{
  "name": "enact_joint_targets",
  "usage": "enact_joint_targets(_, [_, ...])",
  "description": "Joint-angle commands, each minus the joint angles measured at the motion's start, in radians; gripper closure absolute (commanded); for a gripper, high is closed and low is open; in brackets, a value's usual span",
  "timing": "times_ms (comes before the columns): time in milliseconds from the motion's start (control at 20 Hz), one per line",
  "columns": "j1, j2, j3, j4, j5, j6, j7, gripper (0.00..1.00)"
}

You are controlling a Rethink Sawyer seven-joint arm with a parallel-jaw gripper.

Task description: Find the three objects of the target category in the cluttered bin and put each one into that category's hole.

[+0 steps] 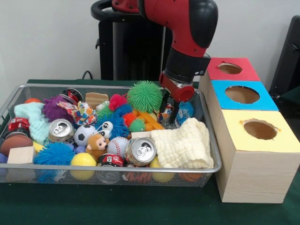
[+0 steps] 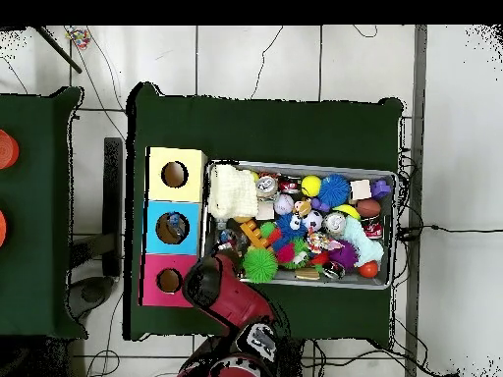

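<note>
Many small toys crowd the bin (image 1: 14, 101), a wire-mesh basket standing on the green surface (image 1: 140, 206). Going left to right in the front view: at the bin's nine o'clock side lie a pale mint cloth (image 1: 29, 117) and a silver can (image 1: 61, 130), with a blue spiky ball (image 1: 54, 153) and a yellow ball (image 1: 83, 160) toward seven o'clock. Near the middle sit a monkey figure (image 1: 97, 144), a baseball (image 1: 117, 146) and a second can (image 1: 140, 151) at six o'clock, while a green spiky ball (image 1: 145, 96) rises at twelve o'clock. A cream waffle cloth (image 1: 183, 146) covers the five o'clock corner. The red and black arm (image 1: 190, 42) comes down over the bin's one o'clock corner; its tool (image 1: 178, 91) hangs low among the toys beside the green spiky ball, and it is open. Just below it, something clear and shiny beside a blue patterned piece (image 1: 185, 112) may be one of the bottles; it cannot be told for certain. To the bin's three o'clock stand three wooden boxes, and the hole (image 1: 229, 68) in the red top is the farthest from the camera, behind the blue-topped hole (image 1: 242, 94) and the yellow-topped hole (image 1: 260, 129).
</note>
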Motion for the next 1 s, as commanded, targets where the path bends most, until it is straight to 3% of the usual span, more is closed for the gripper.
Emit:
enact_joint_targets(50, [0.065, 0.051, 0.043, -0.119, 0.115, 0.063, 0.192, 0.00])
enact_joint_targets(650, [0.054, 0.019, 0.076, -0.097, 0.117, 0.050, 0.186, 0.00])
enact_joint_targets(700, [0.041, 0.013, 0.088, -0.092, 0.103, 0.051, 0.181, 1.00])
enact_joint_targets(1000, [-0.030, -0.005, 0.155, -0.069, 0.014, -0.014, 0.176, 1.00])
